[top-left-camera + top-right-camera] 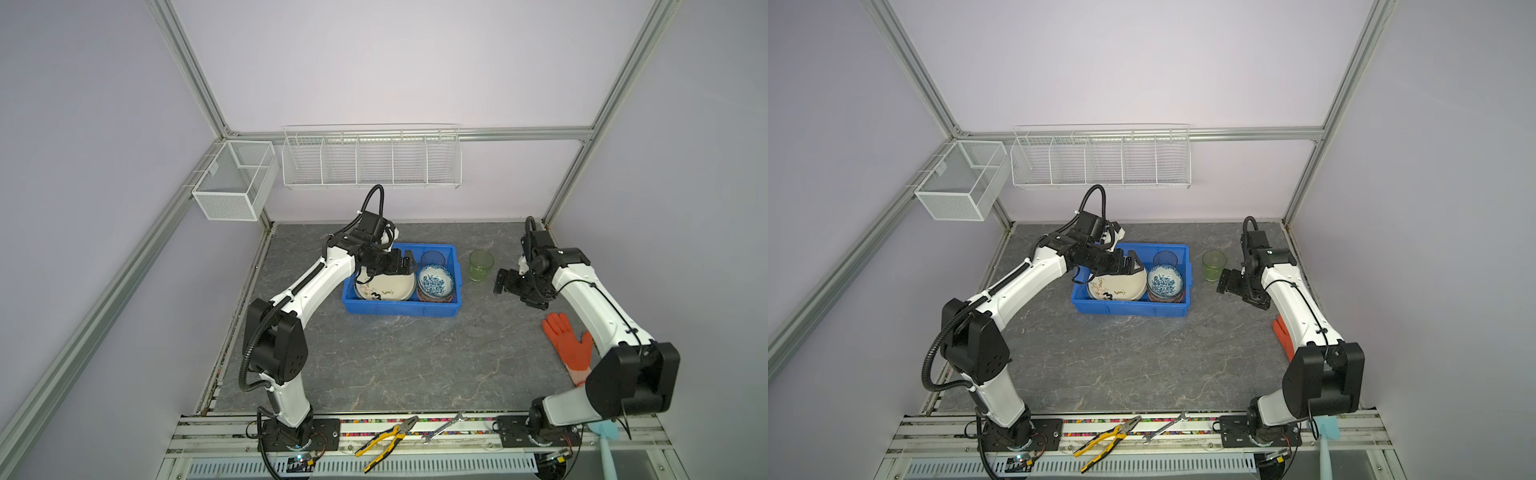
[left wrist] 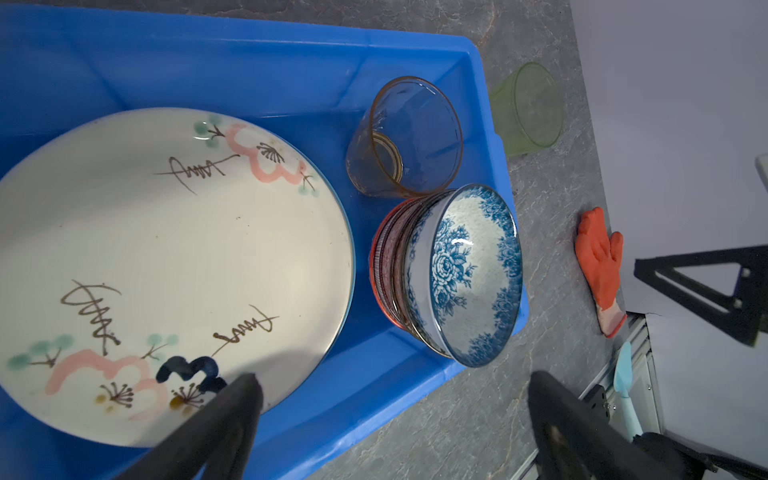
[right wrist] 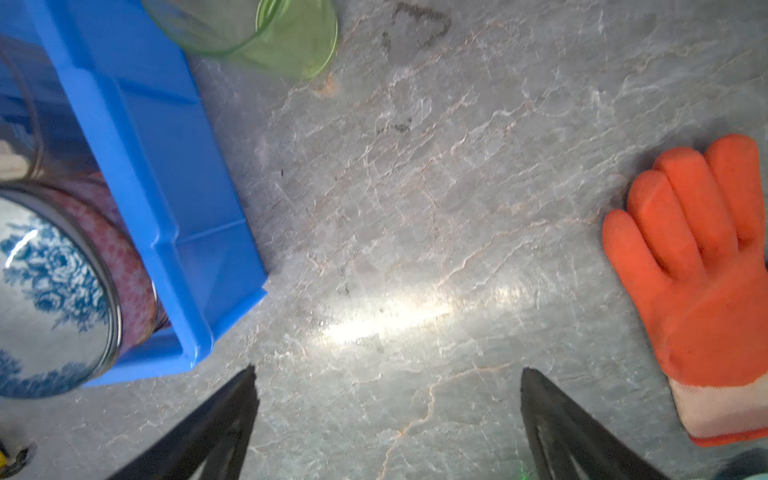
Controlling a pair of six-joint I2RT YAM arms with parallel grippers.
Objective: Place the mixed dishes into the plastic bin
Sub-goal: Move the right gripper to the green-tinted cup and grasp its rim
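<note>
The blue plastic bin (image 1: 399, 309) (image 1: 1129, 309) sits mid-table. Inside it lie a cream floral plate (image 1: 384, 289) (image 2: 166, 249), an amber glass (image 1: 433, 258) (image 2: 407, 137) and a stack of bowls with a blue flowered bowl (image 1: 435, 282) (image 2: 469, 274) (image 3: 45, 291) on top. A green glass (image 1: 481, 267) (image 1: 1214, 266) (image 3: 286, 37) stands upright on the table just right of the bin. My left gripper (image 1: 406, 266) (image 2: 395, 380) hovers open over the plate's edge, holding nothing. Right of the green glass, my right gripper (image 1: 503, 282) (image 3: 388, 372) is open and empty above bare table.
An orange glove (image 1: 567, 345) (image 3: 698, 270) lies on the table by the right arm. Yellow-handled pliers (image 1: 386, 442), a wrench (image 1: 442, 428) and a pale blue brush (image 1: 604, 440) rest on the front rail. White wire baskets (image 1: 372, 160) hang on the back wall.
</note>
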